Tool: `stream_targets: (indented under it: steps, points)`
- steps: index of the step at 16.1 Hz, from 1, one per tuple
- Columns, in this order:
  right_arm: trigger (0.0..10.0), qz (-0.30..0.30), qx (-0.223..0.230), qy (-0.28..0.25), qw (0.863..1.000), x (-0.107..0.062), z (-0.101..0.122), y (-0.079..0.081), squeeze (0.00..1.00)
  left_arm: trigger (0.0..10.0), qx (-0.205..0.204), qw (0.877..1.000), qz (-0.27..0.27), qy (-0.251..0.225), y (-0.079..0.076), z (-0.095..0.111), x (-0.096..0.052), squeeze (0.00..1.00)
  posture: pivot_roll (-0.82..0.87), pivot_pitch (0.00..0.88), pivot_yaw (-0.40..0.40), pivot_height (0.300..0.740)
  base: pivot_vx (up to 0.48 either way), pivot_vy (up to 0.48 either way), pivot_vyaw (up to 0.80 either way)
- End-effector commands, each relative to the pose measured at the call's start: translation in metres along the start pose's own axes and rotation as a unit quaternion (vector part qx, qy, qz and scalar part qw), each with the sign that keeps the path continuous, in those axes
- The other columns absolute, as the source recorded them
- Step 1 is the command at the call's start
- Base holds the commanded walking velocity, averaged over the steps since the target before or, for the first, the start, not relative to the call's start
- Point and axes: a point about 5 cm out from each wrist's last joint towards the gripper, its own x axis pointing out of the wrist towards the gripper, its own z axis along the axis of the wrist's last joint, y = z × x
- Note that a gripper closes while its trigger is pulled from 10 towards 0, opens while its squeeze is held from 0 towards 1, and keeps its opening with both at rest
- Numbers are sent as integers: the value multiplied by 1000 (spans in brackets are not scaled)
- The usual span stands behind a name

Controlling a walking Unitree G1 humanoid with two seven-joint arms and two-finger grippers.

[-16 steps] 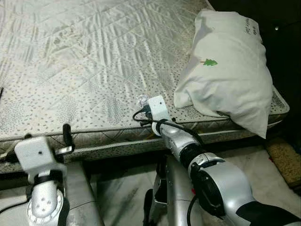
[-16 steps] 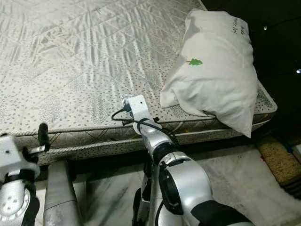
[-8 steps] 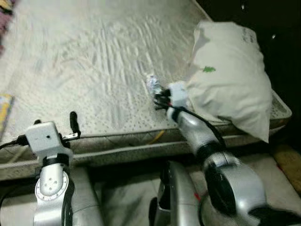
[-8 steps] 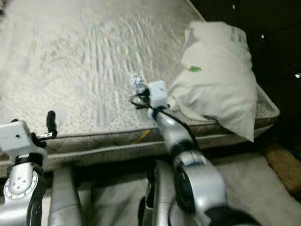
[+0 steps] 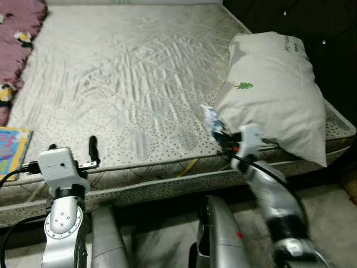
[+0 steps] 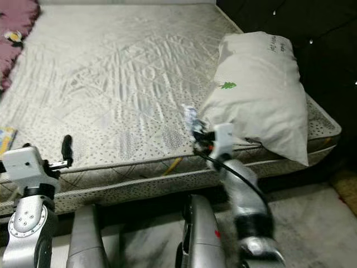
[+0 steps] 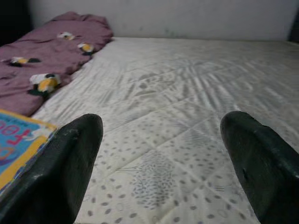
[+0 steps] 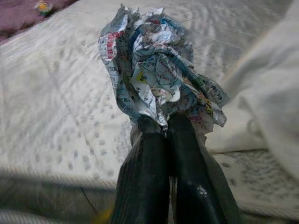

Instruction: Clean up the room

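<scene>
While the right tool (image 8: pixel 163 128) is clamped together on a crumpled printed paper wad (image 8: pixel 156 77), it holds the wad above the mattress (image 5: pixel 128 84) near the front edge, just beside the white pillow (image 5: pixel 276 95). At the front edge toward the left corner, the left tool (image 7: pixel 163 163) hovers with fingers apart, near a colourful book (image 5: pixel 12 151) and a maroon blanket (image 7: pixel 56 42).
</scene>
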Motion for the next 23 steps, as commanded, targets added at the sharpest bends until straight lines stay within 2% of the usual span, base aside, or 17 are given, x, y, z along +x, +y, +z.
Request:
stream_targets:
  steps: [1,2,3,4,5,6,8,9,10,11,12,14,16,18,21,23]
  points:
    - [10000,6,-73,-2,997,-6,4,3,0,10000,4,1000,-11,5,1,0,-6,0,28,0,-15,522,0,0,0]
    - [10000,4,-84,-4,996,-8,4,3,0,10000,3,1000,-13,9,1,-1,-8,0,26,0,-10,522,0,0,0]
    - [10000,-12,-101,-5,995,-18,5,7,0,10000,9,1000,-16,19,3,-4,-14,0,23,0,5,522,0,0,0]
    - [10000,5,-76,3,997,-23,3,12,0,10000,15,999,-17,27,3,-6,-18,0,21,0,7,522,0,0,0]
    - [10000,-7,-73,3,997,-27,-2,18,0,10000,20,999,-20,36,4,-10,-20,0,20,0,3,522,0,0,0]
    - [10000,-26,-93,-11,995,-29,-4,21,0,10000,21,999,-20,40,4,-12,-22,0,22,0,-4,522,0,0,0]
    - [10000,17,-81,-28,996,-30,1,29,0,10000,12,999,-12,40,6,-11,-25,0,32,0,-24,522,0,0,0]
    - [10000,5,-79,-62,995,-32,9,30,0,10000,10,999,-6,40,6,-6,-26,0,42,0,-41,522,0,0,0]
    - [10000,-34,-90,-71,993,-34,4,26,0,10000,2,998,29,51,12,-7,-26,0,38,0,-38,522,0,0,0]
    - [10000,-69,-89,-63,992,-36,0,21,0,10000,-11,998,37,47,15,-7,-27,0,34,0,-32,522,0,0,0]
    - [10000,-73,-88,-57,992,-39,-2,21,0,10000,-12,999,18,34,14,-5,-27,0,27,0,-30,522,0,0,0]
    - [10000,-60,-80,-46,994,-44,-2,23,0,10000,-6,999,6,36,10,-7,-28,0,11,0,-27,522,0,0,0]
    - [10000,-77,-39,-61,994,-42,9,16,0,10000,-3,999,-2,38,7,-8,-26,0,2,0,-28,522,0,0,0]
    - [10000,-70,-8,-59,996,-39,10,22,0,10000,-12,999,10,49,7,-11,-28,0,-2,0,-28,522,0,0,0]
    - [10000,-52,-6,-62,997,-40,9,30,0,10000,-18,998,6,54,4,-14,-28,0,-10,0,-27,522,0,0,0]
    - [10000,-48,-3,-62,997,-34,12,30,0,10000,-14,999,1,46,2,-12,-22,0,-16,0,-39,546,0,0,0]
